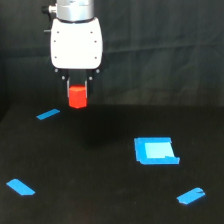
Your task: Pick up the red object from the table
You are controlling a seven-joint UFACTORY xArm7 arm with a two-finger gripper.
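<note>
Red object (77, 97) hung clear above the table (100, 200), clamped between the gripper (77, 90) fingers. Below it, a blue square patch (155, 150) lay toward the exterior view's right, three blue tape strips (48, 114) scattered around.

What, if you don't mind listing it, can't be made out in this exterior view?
- The gripper: its fingertips are dark and blurred against the background.
- The red object: its facets are blurred.
- The arm: cut off by the top edge.
</note>
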